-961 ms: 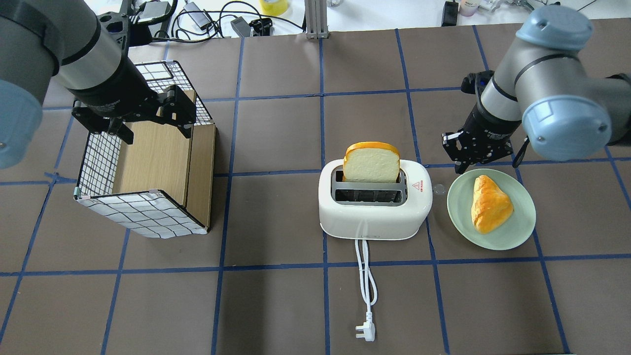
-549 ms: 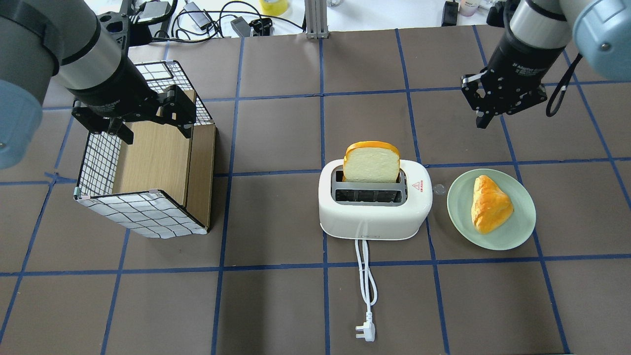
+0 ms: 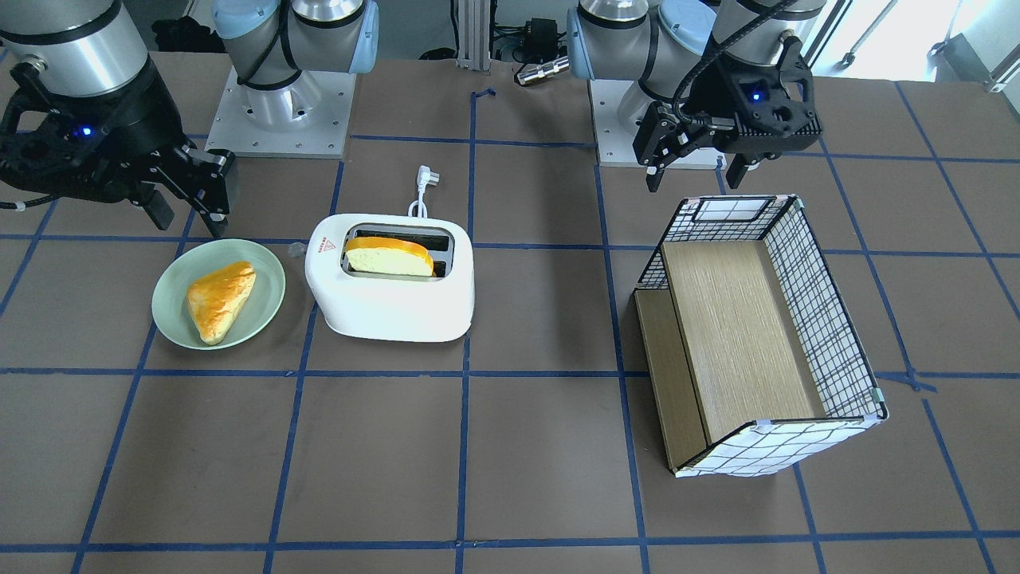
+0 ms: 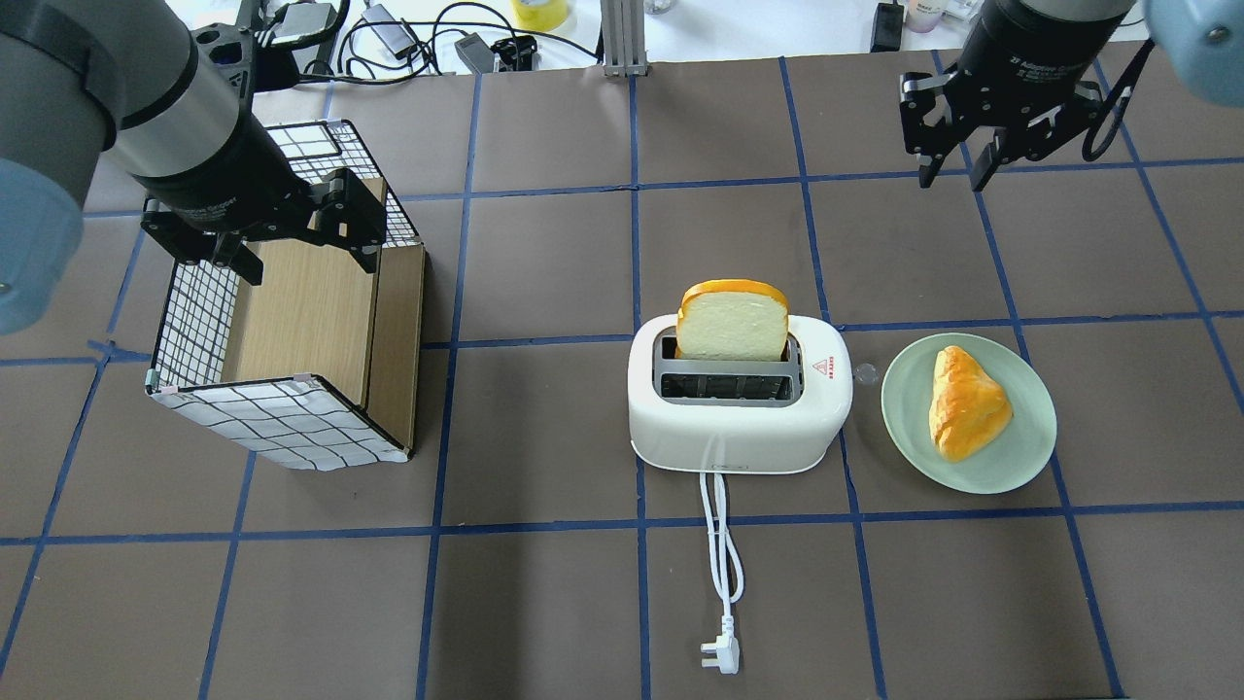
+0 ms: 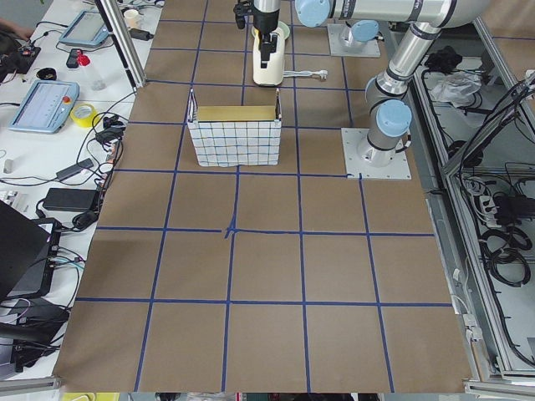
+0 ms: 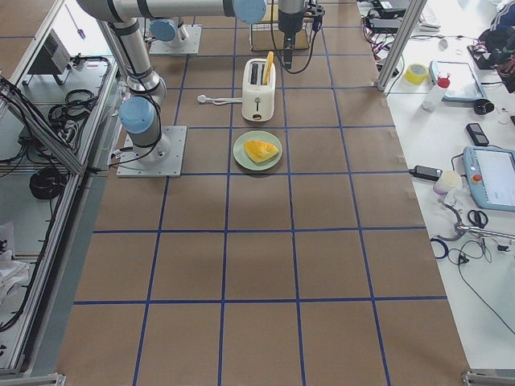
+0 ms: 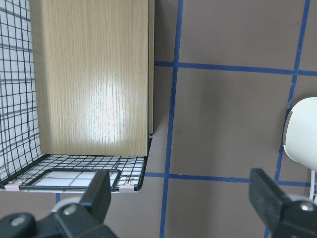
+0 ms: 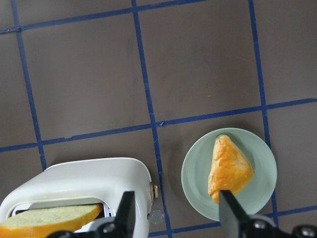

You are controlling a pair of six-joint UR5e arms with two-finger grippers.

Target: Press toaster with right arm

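The white toaster (image 4: 739, 418) stands mid-table with a bread slice (image 4: 734, 326) upright in its far slot; it also shows in the front view (image 3: 390, 307) and the right wrist view (image 8: 74, 183). Its small lever knob (image 4: 864, 372) sticks out on the end facing the plate. My right gripper (image 4: 952, 175) is open and empty, raised well beyond and to the right of the toaster, apart from it (image 3: 190, 219). In the right wrist view the right gripper (image 8: 177, 213) looks down on the toaster's end and the plate. My left gripper (image 4: 306, 258) is open and empty above the basket.
A green plate (image 4: 1030, 447) with a triangular pastry (image 4: 962, 403) lies just right of the toaster. A wire basket with a wooden insert (image 4: 311, 311) stands at the left. The toaster's white cord and plug (image 4: 721, 651) trail toward the near edge.
My right gripper has lifted from beside the toaster's end and the plate and moved away to the far right of the table. The left arm has not moved.
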